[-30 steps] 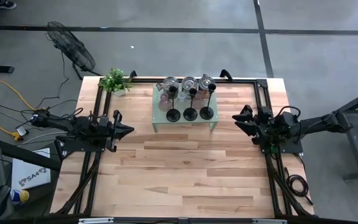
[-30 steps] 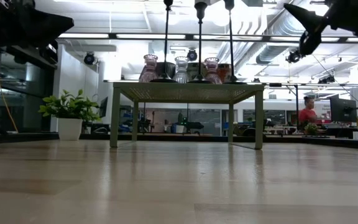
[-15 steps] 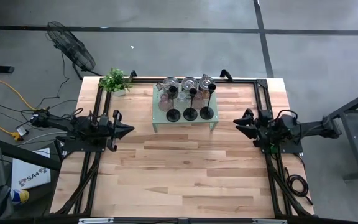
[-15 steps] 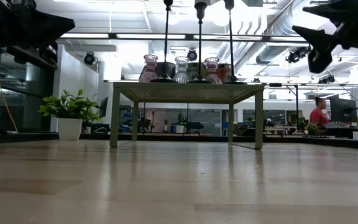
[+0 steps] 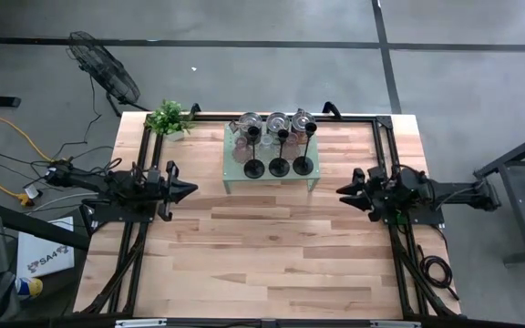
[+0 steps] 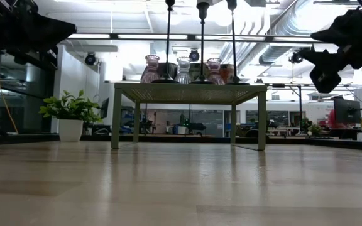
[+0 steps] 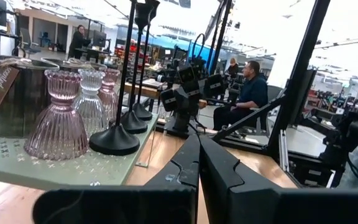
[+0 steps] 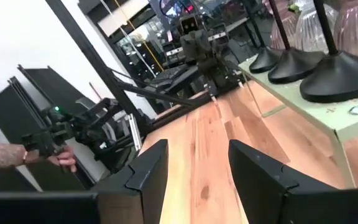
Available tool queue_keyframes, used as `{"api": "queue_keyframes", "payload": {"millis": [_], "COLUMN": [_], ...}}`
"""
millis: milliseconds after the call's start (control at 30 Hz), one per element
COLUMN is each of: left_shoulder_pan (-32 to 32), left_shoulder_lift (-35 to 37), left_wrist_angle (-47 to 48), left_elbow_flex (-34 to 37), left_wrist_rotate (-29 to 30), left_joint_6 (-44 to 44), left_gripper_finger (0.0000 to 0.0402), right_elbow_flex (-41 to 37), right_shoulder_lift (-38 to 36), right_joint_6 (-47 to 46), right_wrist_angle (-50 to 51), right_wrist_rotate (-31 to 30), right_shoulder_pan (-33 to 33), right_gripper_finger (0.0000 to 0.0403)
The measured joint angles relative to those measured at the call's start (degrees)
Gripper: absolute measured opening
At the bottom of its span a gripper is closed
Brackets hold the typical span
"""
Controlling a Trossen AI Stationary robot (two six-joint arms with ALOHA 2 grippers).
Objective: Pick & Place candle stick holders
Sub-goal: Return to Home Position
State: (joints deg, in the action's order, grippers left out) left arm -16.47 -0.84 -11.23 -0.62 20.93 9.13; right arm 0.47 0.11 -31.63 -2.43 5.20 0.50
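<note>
Left hand [image 5: 188,190]: above left part of table [image 5: 244,264], fingers pressed together, holding nothing
Potted plant [image 5: 168,117]: far left corner of table
Pale green shelf [image 5: 233,175]: far middle of table
Candle stick holders [image 5: 279,167]: three, black, upright in row along shelf's near edge, bases just beside one another
Ribbed glass holders [image 5: 277,121]: three, in row behind black ones on same shelf
Right hand [image 5: 345,194]: above right part of table, fingers spread apart, empty, pointing toward shelf
</note>
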Motion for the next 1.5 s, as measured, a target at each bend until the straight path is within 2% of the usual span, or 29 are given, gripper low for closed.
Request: {"api": "queue_keyframes", "payload": {"millis": [433, 833, 1500], "left_shoulder_pan": [0.0, 0.0, 0.0], "left_shoulder_lift": [0.0, 0.0, 0.0], "left_wrist_angle": [1.5, 7.7, 7.6], "left_elbow_flex": [0.0, 0.0, 0.0], "left_wrist_rotate": [0.2, 0.2, 0.2], "left_joint_6": [0.2, 0.2, 0.2], "left_gripper_finger": [0.0, 0.0, 0.0], "right_elbow_flex": [0.0, 0.0, -0.1], "right_shoulder_lift": [1.3, 1.3, 1.3], "right_joint_6": [-1.2, -1.2, -1.1], "right_wrist_angle": [0.4, 0.4, 0.4], "right_wrist_rotate": [0.8, 0.8, 0.8], "right_shoulder_pan": [-1.3, -1.3, -1.3], "right_gripper_finger": [0.0161, 0.0161, 0.0161]}}
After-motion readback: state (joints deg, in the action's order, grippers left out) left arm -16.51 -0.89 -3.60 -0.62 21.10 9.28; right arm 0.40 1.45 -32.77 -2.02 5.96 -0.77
